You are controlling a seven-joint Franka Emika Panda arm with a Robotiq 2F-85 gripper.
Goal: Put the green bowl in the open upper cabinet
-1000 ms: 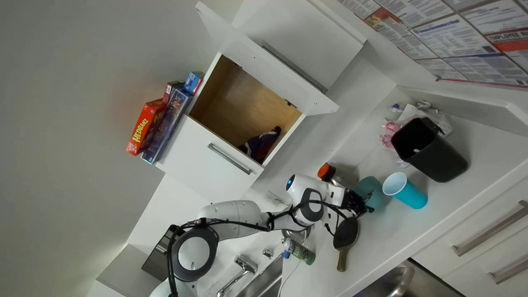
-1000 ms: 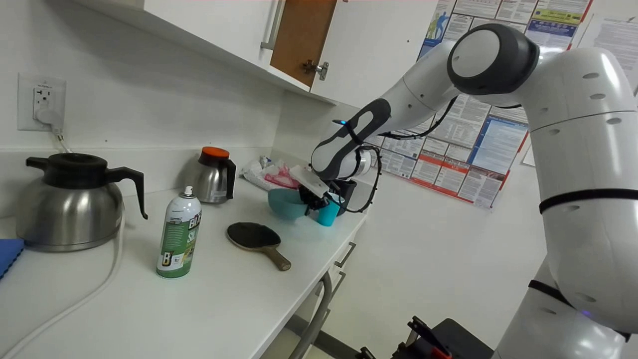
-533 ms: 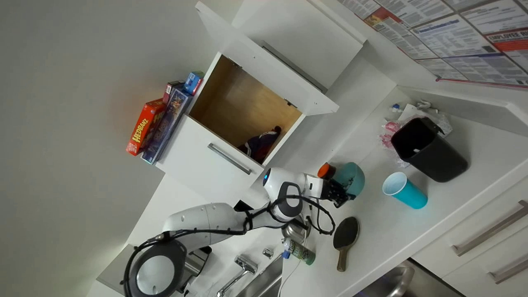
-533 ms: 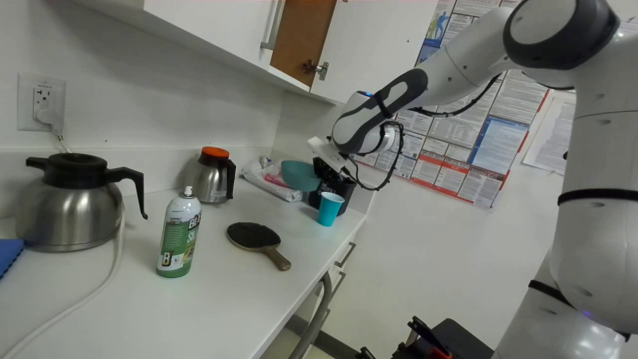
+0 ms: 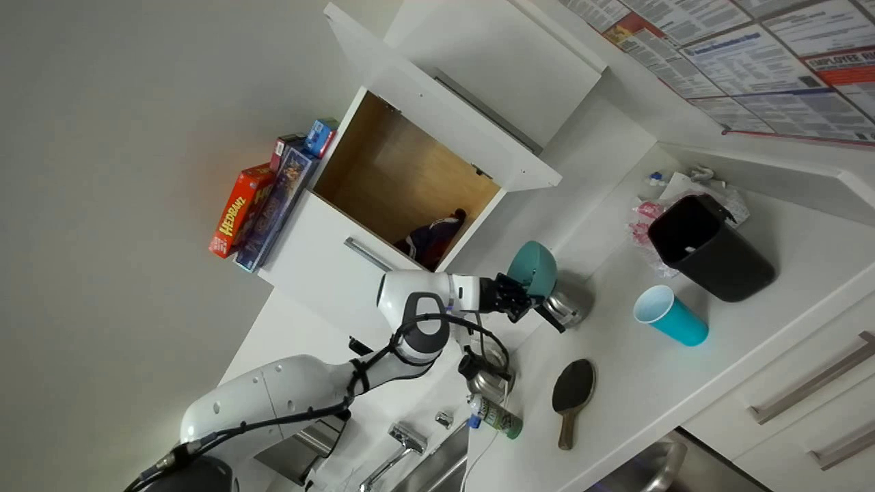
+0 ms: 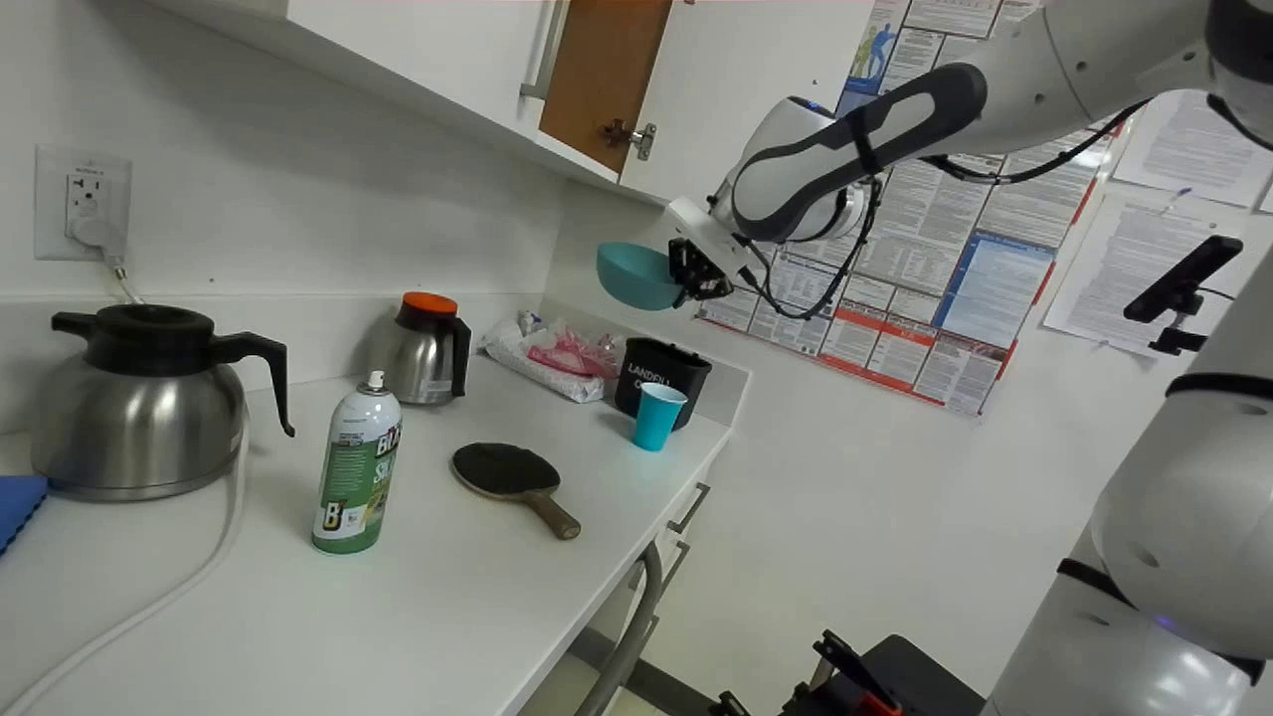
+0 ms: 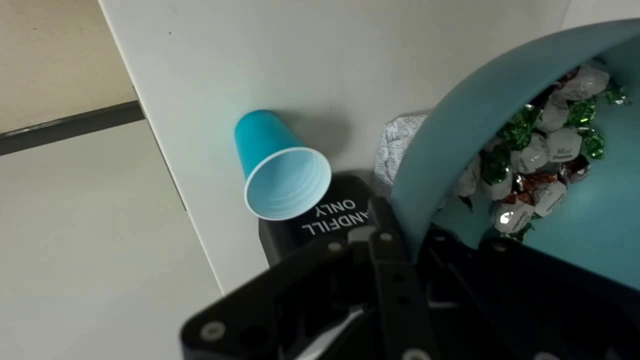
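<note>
The green bowl is held in the air above the counter; it also shows in an exterior view. In the wrist view the bowl holds several wrapped candies. My gripper is shut on the bowl's rim, one finger outside and one inside; the inner fingertip is partly hidden. The gripper shows at the bowl's side in an exterior view. The open upper cabinet has a tan interior, with a dark cloth-like thing in its lower corner. Its interior shows only partly in an exterior view. The bowl is outside and below it.
The cabinet's white door stands swung open. On the counter are a light-blue cup, a black bin, a paddle, a spray can, a steel jug with an orange lid and a larger steel jug.
My gripper has lifted the green bowl off the counter, away from the light-blue cup and bin, up toward the cabinet's height. The arm has drawn back with it.
</note>
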